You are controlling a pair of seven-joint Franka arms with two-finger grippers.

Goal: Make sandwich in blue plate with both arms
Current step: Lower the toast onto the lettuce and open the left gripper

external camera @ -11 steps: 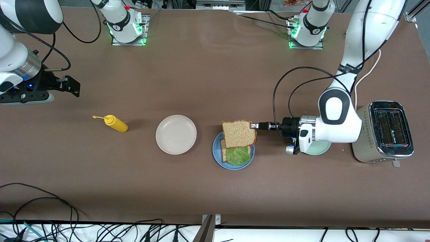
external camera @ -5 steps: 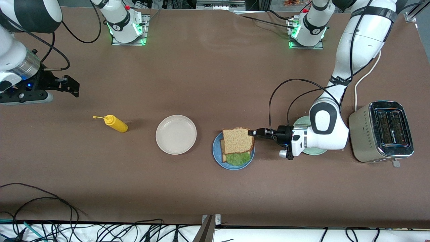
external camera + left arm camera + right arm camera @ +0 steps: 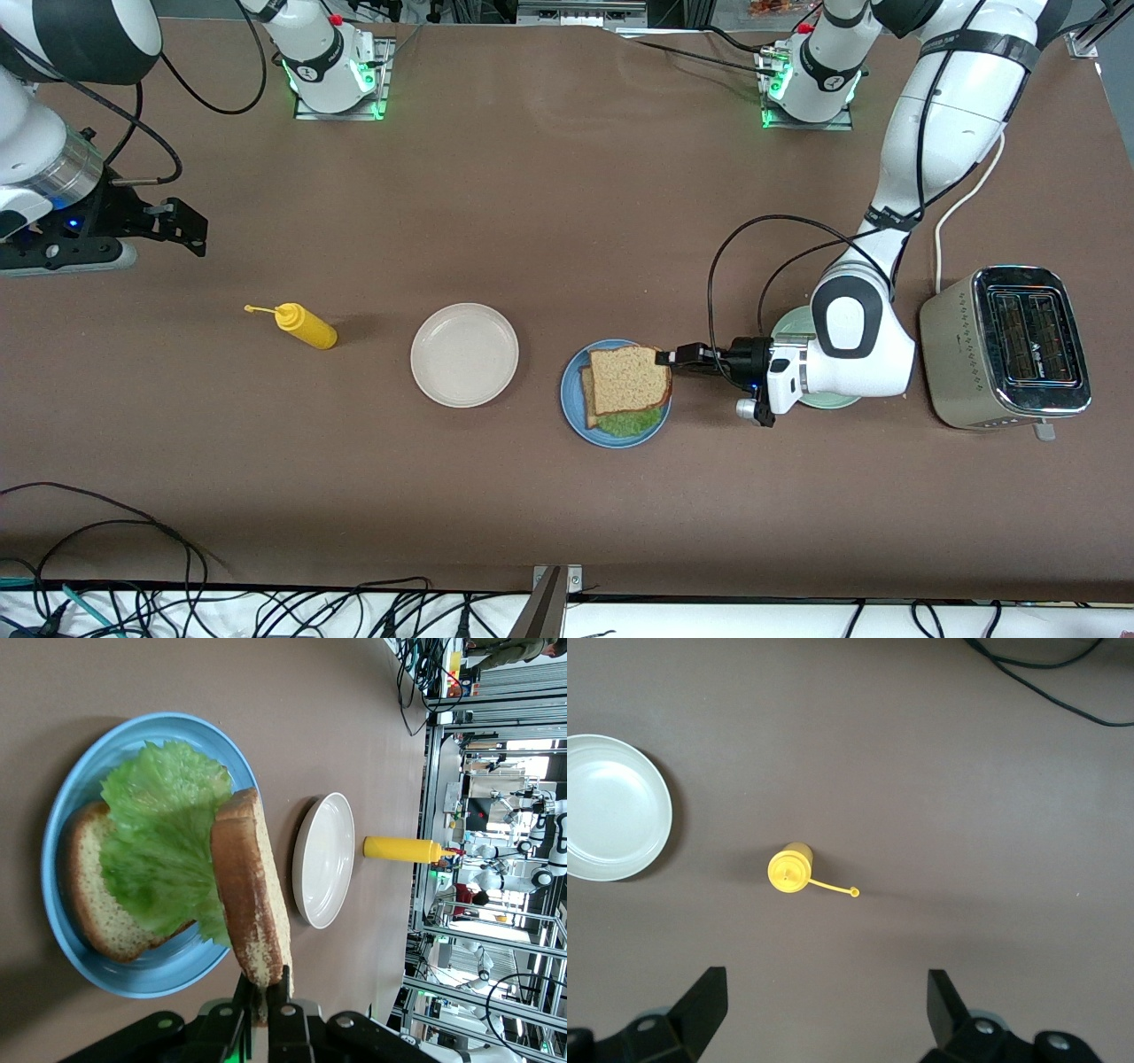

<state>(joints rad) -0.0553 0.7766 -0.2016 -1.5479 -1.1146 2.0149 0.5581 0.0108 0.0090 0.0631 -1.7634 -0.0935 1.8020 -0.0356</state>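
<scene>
Left gripper [image 3: 666,356] was clamped on the edge of the top bread slice [image 3: 627,379], fingers [image 3: 282,1008] pinching the crust, holding it just over the blue plate [image 3: 571,399]. In the left wrist view the slice [image 3: 252,902] stood tilted, one side up off the stack, its gripped end at the fingers. Directly under it: the lettuce leaf [image 3: 155,837], lying on the bottom slice [image 3: 87,895] inside the plate [image 3: 133,974]; green showed past the top slice on the side nearer the front camera. Just under the left wrist sat the mint plate [image 3: 828,400], mostly hidden, with the toaster [image 3: 1010,346] beside the arm. Right gripper [image 3: 826,1003] waited with fingers spread wide, nothing between them, over bare table near the yellow bottle [image 3: 788,870]; the white plate [image 3: 611,806] lay beside that bottle, toward the blue plate.
</scene>
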